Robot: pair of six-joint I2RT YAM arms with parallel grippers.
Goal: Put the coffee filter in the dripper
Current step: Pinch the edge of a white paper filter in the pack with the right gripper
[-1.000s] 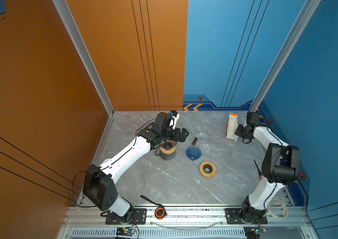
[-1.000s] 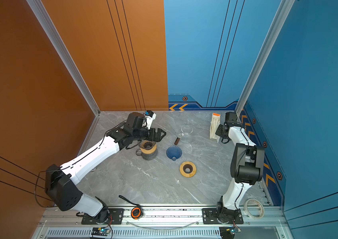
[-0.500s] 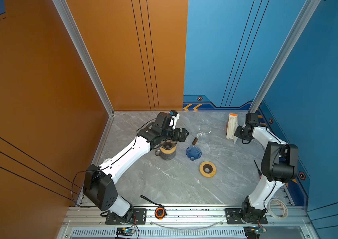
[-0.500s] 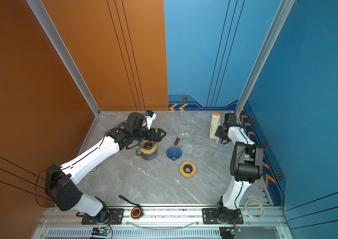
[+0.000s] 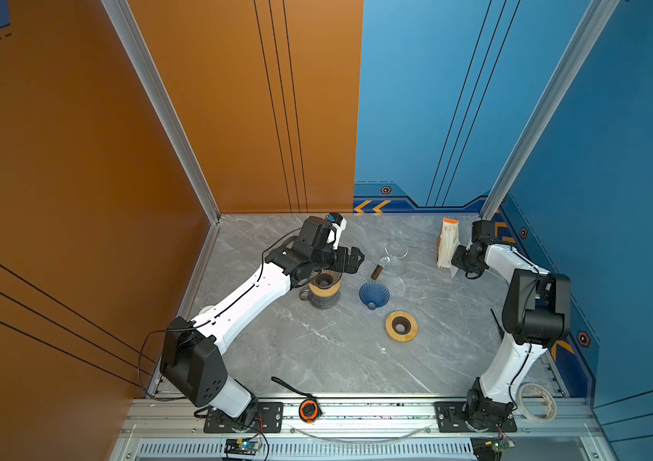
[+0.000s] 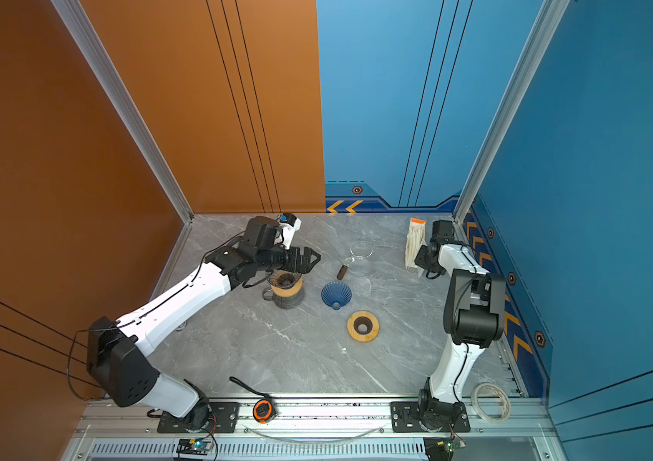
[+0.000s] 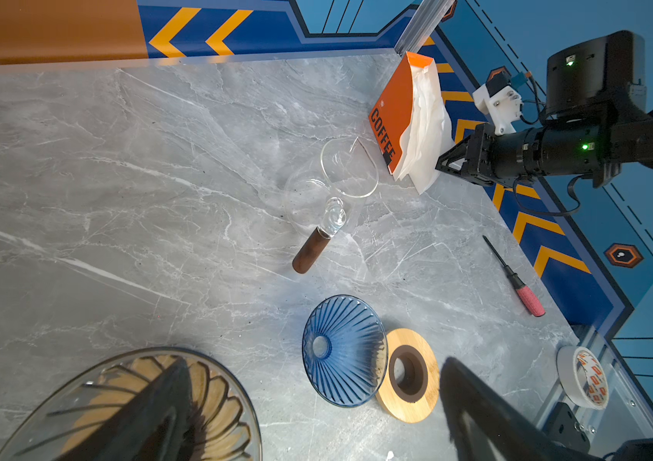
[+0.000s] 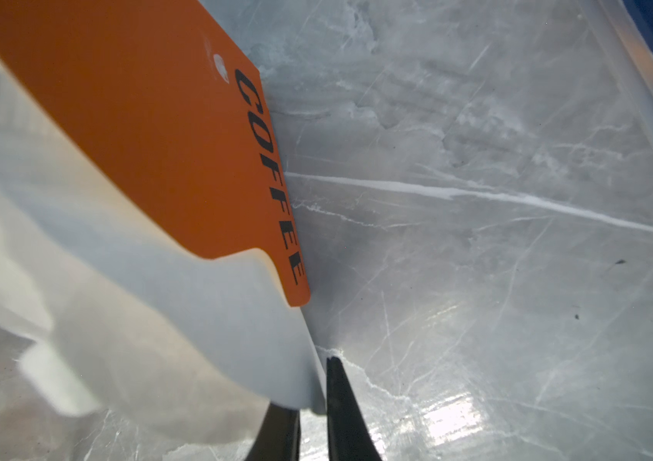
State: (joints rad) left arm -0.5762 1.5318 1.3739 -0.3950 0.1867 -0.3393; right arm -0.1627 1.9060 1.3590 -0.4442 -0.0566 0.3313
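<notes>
Left gripper [image 5: 350,260]: was held wide open, poised just above the dark dripper [image 5: 322,280].
Tape measure [image 5: 308,410]: was laid on the front rail, at 6 o'clock of the table [image 5: 316,359].
Wooden ring [image 5: 400,326]: was set flat at 5 o'clock of the blue dripper [image 5: 374,294], just beside it.
Blue dripper: was tipped on its side near the table's middle.
Dark dripper: was seated upright on a wood-collared carafe [image 5: 324,300], at 9 o'clock of the blue one.
Glass server [image 5: 395,255]: was stood at 1 o'clock of the blue dripper, its brown handle pointed to 7 o'clock.
Orange pack [image 7: 394,107]: was stood at 2 o'clock of the table, marked COFFEE.
Coffee filter [image 8: 157,319]: was lodged in the pack, white sheets fanned toward the right gripper.
Right gripper [image 7: 440,164]: fingers [image 8: 340,399] were seen narrowly parted with the filter's corner between them; a firm pinch could not be told.
</notes>
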